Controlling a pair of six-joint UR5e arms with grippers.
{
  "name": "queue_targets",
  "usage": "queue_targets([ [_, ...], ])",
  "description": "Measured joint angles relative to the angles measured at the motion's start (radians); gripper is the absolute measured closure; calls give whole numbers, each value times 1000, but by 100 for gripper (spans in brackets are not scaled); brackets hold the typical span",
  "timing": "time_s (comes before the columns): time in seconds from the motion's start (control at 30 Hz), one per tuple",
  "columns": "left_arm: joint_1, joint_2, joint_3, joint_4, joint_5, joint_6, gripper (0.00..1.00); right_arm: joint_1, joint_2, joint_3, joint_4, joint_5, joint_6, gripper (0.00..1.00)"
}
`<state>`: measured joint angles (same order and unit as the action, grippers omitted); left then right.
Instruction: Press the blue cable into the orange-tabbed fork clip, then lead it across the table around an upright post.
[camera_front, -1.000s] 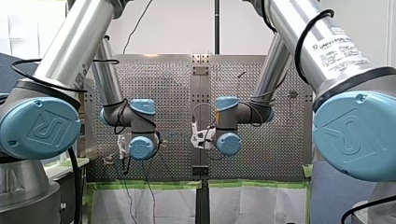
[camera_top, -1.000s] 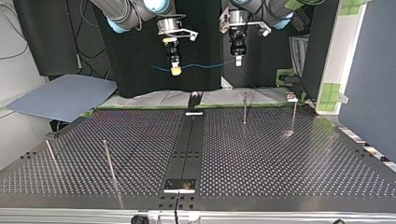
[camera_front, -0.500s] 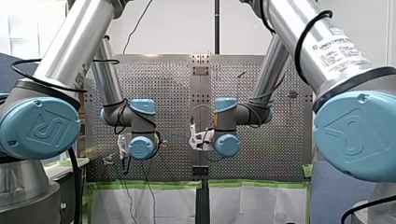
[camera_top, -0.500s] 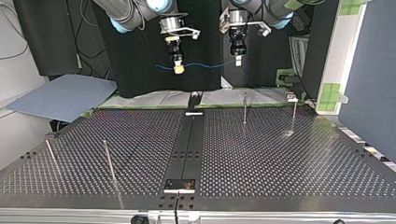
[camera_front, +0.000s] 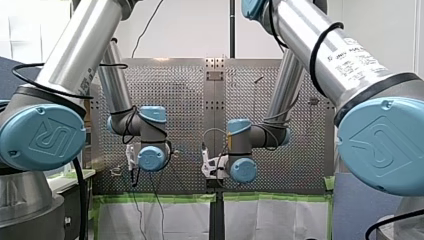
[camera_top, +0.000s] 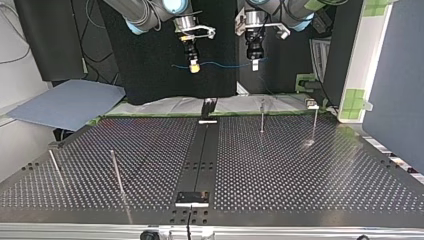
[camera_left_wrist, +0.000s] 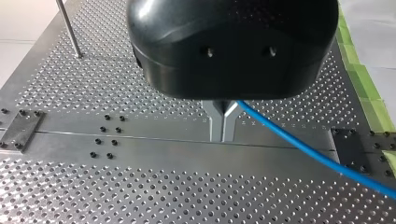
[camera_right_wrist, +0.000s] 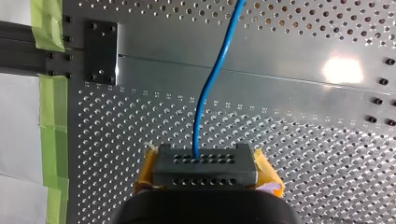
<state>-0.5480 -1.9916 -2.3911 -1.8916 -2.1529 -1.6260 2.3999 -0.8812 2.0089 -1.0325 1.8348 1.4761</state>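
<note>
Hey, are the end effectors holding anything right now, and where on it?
Both hold the blue cable in mid-air: my right end effector near one end, my left end effector further along.

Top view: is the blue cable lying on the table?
No, the blue cable spans between left hand and right hand, well above the table.

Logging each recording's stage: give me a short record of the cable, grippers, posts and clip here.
blue cable: hangs in air between both grippers, off the table
left gripper: shut on cable
right gripper: yellow pads, shut on cable
upright posts: several, cable around none
fork clip: cannot make out
stage: routing not yet begun
</note>
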Motion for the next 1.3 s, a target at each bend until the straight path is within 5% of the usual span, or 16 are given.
queue_targets([
  [0.63, 17, -118, -26, 5, 41, 53, 100, 0, 1, 0, 0, 0, 0, 100],
  [1.07, 20, -123, -27, 16, 41, 43, 100, -9, -2, -9, -11, 11, -2, 100],
  [1.3, 17, -76, -30, 67, 51, -9, 100, -9, -50, -30, -32, 62, 41, 100],
])
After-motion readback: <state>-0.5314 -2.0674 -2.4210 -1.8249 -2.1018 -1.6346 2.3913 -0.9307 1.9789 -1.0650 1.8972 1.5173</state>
